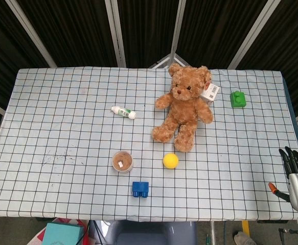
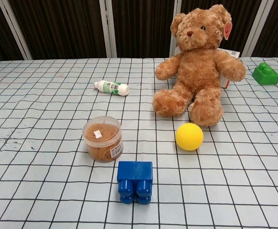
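Your right hand [image 1: 297, 178] at bench [image 1: 46, 102] right edge, fingers spread, holding nothing. Nearest things well apart: yellow ball [image 1: 170, 161] below teddy bear [image 1: 184, 107], green block [image 1: 237, 98] at far right. Left hand out of sight.

The right hand [image 1: 297, 178] hangs off the table's right edge near the front corner, holding nothing, dark fingers spread and pointing away from the robot, touching nothing. Nearest to it, but well apart, the green block sits on the checked cloth, toward the back edge well right of middle.
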Motion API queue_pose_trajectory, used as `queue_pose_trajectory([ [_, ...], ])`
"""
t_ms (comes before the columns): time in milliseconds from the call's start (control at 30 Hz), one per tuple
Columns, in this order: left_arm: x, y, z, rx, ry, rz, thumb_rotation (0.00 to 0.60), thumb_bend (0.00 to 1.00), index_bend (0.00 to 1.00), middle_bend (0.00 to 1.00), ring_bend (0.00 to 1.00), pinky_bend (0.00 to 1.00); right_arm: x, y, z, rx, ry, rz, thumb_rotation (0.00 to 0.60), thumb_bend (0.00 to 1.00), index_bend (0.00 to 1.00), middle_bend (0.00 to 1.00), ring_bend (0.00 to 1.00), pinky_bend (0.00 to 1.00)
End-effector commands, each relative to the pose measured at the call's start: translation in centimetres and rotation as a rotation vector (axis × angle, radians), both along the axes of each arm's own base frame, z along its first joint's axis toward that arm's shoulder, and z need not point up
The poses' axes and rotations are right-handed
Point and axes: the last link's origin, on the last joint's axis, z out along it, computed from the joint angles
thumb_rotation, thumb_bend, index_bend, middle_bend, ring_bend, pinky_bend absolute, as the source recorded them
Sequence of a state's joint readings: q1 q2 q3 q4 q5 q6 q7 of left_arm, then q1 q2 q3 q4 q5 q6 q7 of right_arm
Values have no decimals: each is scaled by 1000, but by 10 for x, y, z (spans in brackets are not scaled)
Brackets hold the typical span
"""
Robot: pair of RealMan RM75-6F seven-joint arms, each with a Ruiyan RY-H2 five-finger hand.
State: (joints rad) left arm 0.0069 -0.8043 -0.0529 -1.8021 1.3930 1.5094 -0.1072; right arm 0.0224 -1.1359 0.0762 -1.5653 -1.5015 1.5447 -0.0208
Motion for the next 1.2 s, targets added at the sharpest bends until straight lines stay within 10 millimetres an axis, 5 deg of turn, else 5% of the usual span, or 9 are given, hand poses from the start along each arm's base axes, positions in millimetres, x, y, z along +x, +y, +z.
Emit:
queue_pose_trajectory([
  [33, -1, 1, 0, 1, 3, 8, 600, 173, 220, 62, 12, 136, 9, -13, -9, 35, -227, 4, 600, 197, 34, 70, 45, 0],
  [333, -4, 6, 0, 7, 9, 31, 600, 173, 220, 62, 12, 136, 27, -73, -17, 163, -391, -28, 600, 198, 34, 70, 45, 0],
  [767, -7, 8, 1, 25, 15, 47, 600, 173, 220, 62, 12, 136, 72, -177, -65, 143, -731, -163, 600, 197, 88, 114, 115, 0],
  [1200, -12, 14, 4, 35, 15, 79, 600, 173, 220, 62, 12, 136, 92, -232, -100, 132, -698, -264, 600, 198, 163, 195, 165, 0],
])
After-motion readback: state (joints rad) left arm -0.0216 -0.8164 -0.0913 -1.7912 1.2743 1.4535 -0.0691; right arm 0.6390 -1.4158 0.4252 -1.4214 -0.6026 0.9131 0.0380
